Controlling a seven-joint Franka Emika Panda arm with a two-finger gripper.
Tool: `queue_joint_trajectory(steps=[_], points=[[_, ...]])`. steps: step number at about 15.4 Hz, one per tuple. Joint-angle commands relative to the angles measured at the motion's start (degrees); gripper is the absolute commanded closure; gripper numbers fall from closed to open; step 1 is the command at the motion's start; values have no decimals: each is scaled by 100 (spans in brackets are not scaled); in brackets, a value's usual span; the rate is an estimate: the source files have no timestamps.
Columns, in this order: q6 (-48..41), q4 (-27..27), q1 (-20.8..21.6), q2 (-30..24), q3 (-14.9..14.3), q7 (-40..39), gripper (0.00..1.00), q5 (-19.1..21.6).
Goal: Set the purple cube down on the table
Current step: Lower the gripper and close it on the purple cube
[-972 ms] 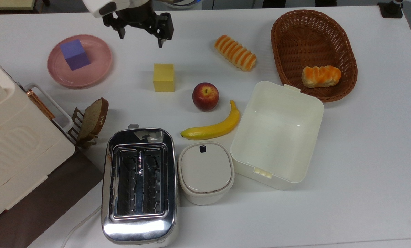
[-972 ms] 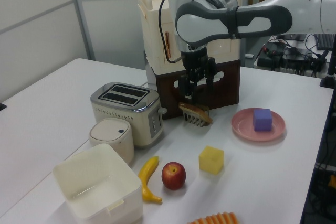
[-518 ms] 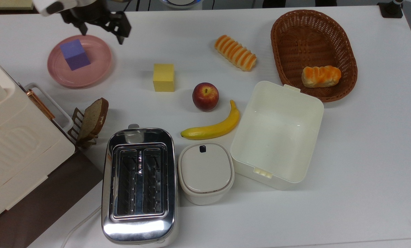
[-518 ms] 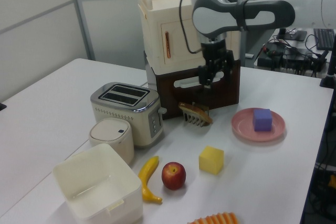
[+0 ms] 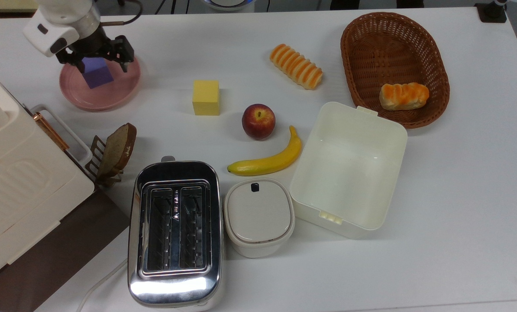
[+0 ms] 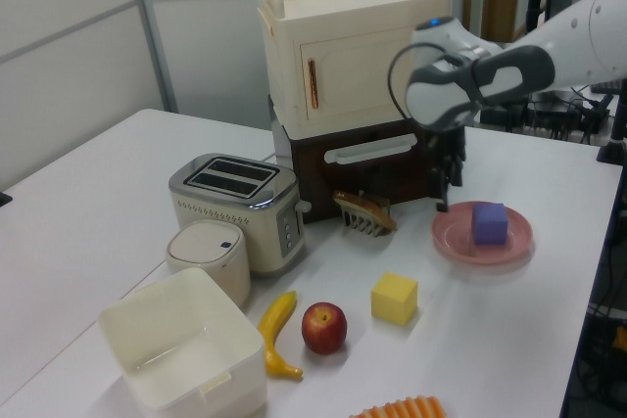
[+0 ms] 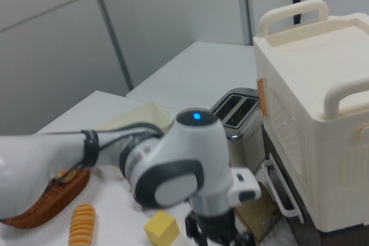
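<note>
purple cube (image 5: 96,73) sits on the pink plate (image 5: 98,97) in the top view, the gripper (image 5: 97,58) hanging over it with jaws spread and empty, so i judge the grasp is next: lower, then close. in the left view, the white table (image 6: 88,203) offers bare room near the yellow cube (image 6: 394,299).

Surface: white desk (image 5: 457,195)
Resting on desk: pink plate (image 5: 111,97), yellow cube (image 5: 206,97), apple (image 5: 258,121), banana (image 5: 267,162), toaster (image 5: 175,234), basket (image 5: 431,47)
</note>
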Motion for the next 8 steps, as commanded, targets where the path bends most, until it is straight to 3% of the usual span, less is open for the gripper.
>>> queue_joint_trajectory(steps=[1, 6, 8], points=[[393, -459, 111, -181, -569, -1347, 0, -81], [990, -1012, 120, -198, -957, -2394, 0, -81], [1053, -1066, 146, -190, -975, -2484, 0, -81]])
